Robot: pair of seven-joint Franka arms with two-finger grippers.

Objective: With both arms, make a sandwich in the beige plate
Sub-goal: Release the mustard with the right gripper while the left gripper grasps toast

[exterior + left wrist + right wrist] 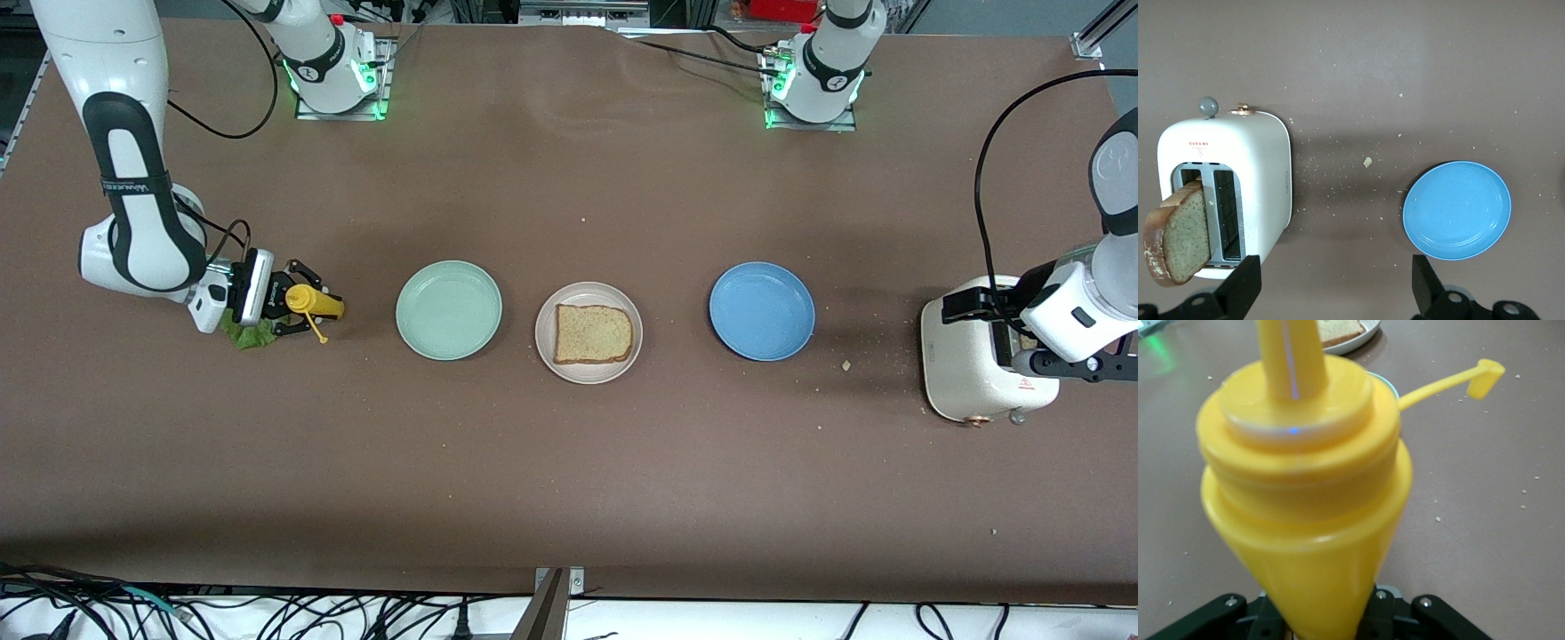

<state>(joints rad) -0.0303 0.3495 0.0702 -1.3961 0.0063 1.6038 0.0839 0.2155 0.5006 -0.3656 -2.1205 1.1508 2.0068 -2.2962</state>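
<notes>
The beige plate [589,371] sits mid-table with one slice of toasted bread [594,333] on it. A second slice [1178,233] sticks up out of the white toaster [965,373] at the left arm's end. My left gripper [1013,336] hovers over the toaster, open and empty [1331,288]. The green lettuce leaf [252,336] lies on the table at the right arm's end, partly hidden under my right gripper [298,307]. That gripper is shut on a yellow squeeze bottle [1305,493] held upright, its tethered cap [1485,377] hanging open.
A mint green plate [449,309] lies between the bottle and the beige plate. A blue plate [762,310] lies between the beige plate and the toaster, and shows in the left wrist view [1457,210]. Crumbs are scattered near the toaster.
</notes>
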